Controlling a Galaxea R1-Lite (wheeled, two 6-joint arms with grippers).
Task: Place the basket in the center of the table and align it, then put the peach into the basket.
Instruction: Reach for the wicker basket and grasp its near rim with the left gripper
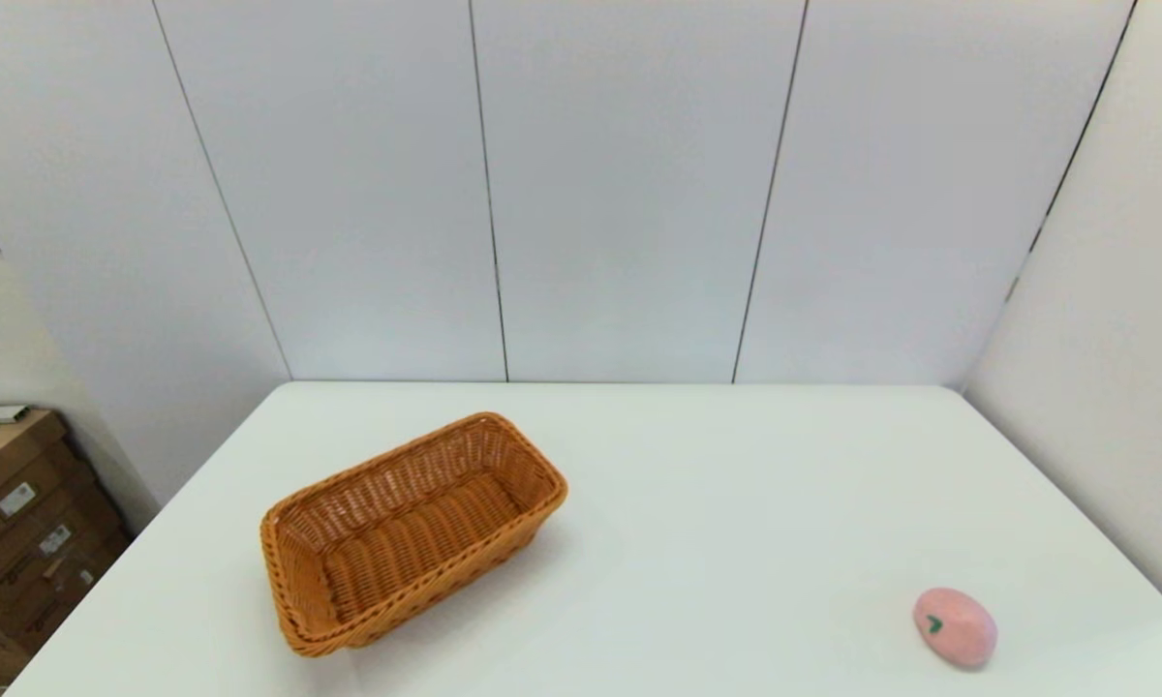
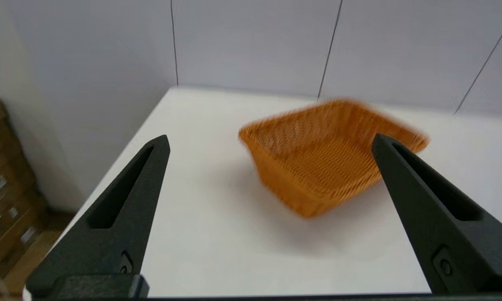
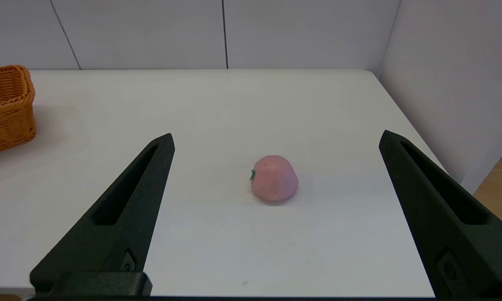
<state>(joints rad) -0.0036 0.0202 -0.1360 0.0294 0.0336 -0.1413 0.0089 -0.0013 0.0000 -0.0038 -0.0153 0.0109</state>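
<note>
An orange-brown wicker basket (image 1: 412,532) lies slanted on the left half of the white table (image 1: 717,484), and it holds nothing. The pale-pink peach (image 1: 955,626) rests near the table's front right corner. Neither arm appears in the head view. In the left wrist view my left gripper (image 2: 270,140) stands open, back from the basket (image 2: 330,152) near the table's front left. In the right wrist view my right gripper (image 3: 276,138) is open too, a short way back from the peach (image 3: 274,178), with the basket's end (image 3: 6,108) far off to one side.
White wall panels (image 1: 620,184) close off the table's far edge and right side. Cardboard boxes (image 1: 19,523) are stacked on the floor past the table's left edge. The table's bare middle (image 1: 736,523) separates basket and peach.
</note>
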